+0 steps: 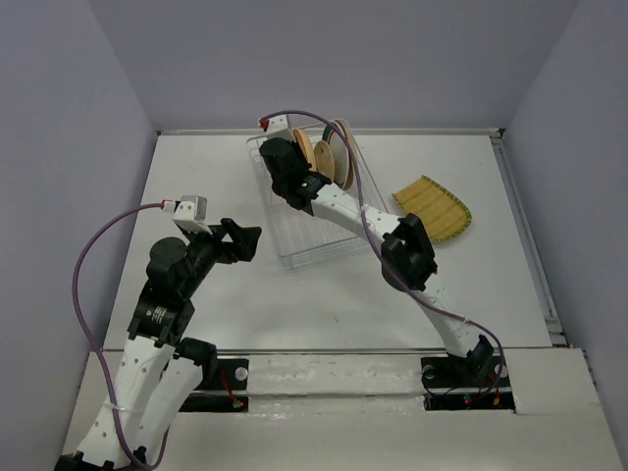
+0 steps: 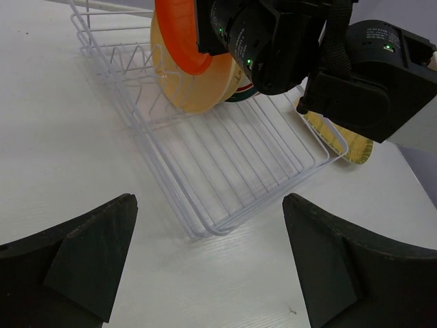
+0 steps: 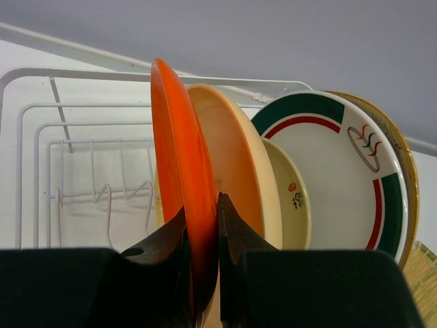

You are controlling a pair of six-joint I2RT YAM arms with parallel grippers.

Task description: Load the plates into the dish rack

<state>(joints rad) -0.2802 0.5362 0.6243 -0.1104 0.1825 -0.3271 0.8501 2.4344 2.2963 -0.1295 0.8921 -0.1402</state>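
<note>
Here the right gripper point(image 3: 201, 229) is pinched shut on the rim of the orange-red plate point(image 3: 179, 157). The plate stands upright at centre frame, just beside the tan plate point(image 3: 235, 164) in the dish rack point(image 1: 304, 245). Whether it is seated between prongs is hidden; if released unseated, it could tip onto that neighbour. The left gripper point(image 1: 240, 240) hangs wide open and empty at centre left. The yellow mat point(image 1: 435, 208) lies right of the rack.
</note>
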